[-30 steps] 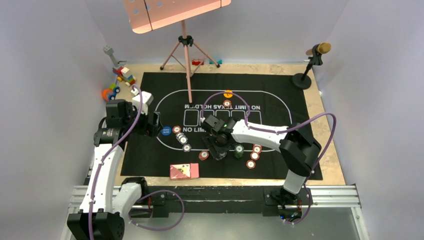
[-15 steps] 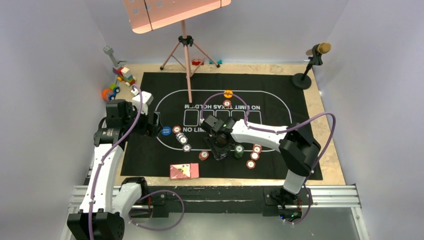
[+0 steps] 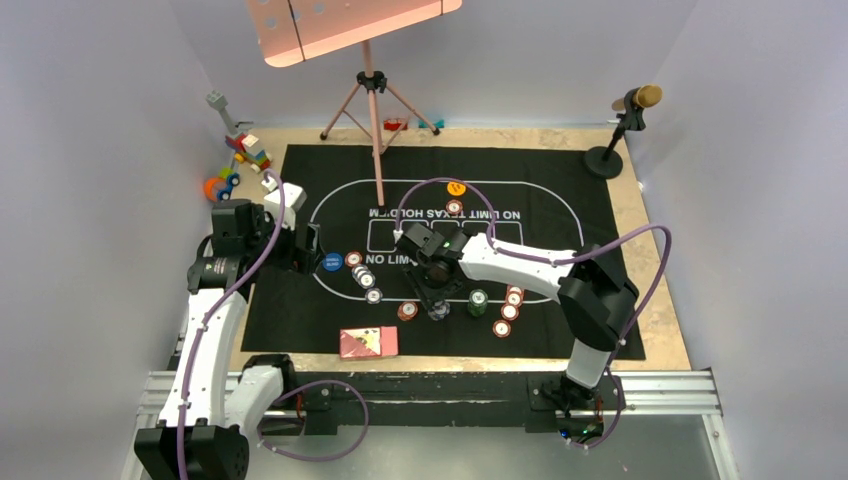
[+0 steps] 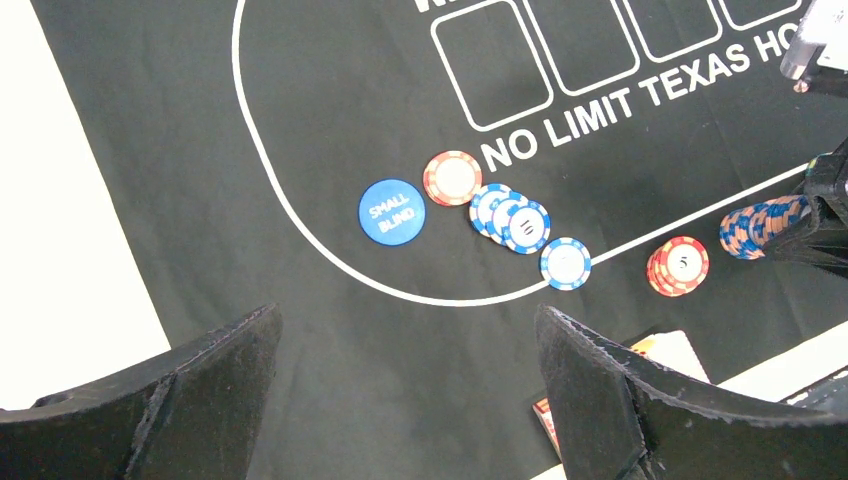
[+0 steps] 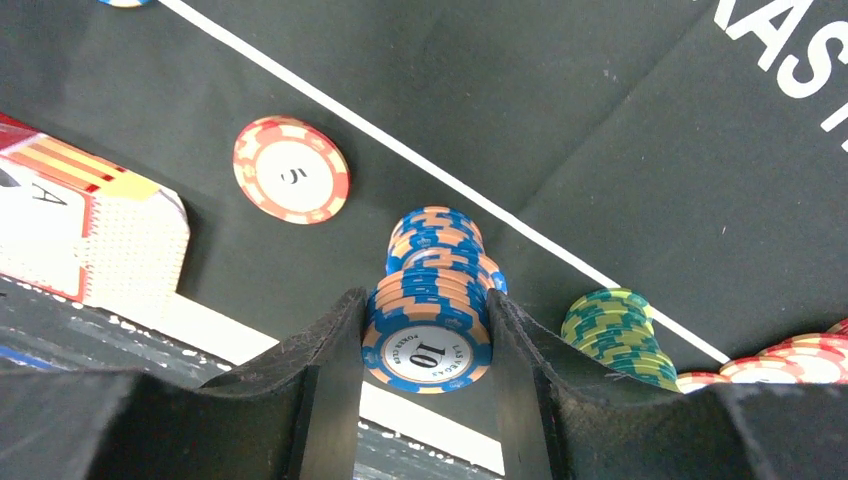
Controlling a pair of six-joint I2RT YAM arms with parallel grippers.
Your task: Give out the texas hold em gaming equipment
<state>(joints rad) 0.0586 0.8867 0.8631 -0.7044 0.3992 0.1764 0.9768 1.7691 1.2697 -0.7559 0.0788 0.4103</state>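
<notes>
Pinching a column of blue-and-orange 10 chips (image 5: 427,352) across its width with the right gripper (image 5: 425,310), jaws narrowed to one chip's diameter and pressed on opposite rims of the upper discs. Sits just outside the white line at the near side of the black mat (image 3: 560,180), between a lone red 5 chip (image 5: 291,169) and a green stack (image 5: 612,330), with the card box (image 5: 90,240) close by toward the table edge. Unclear from these views: column's foot on the felt or just clear of it, with the lower discs seemingly shifted off the upper ones. Hovering wide and empty at the mat's left end with the left gripper (image 4: 405,400), above the blue small-blind button (image 4: 392,212) and a short row of blue-and-white chips (image 4: 510,218). Likely to handle as hard, light, smooth-edged discs, stiff singly but loose as a pile, prone to shearing or spilling if tilted. Best gripped low on the column, squeezing rim to rim, keeping it upright and moving slowly.
</notes>
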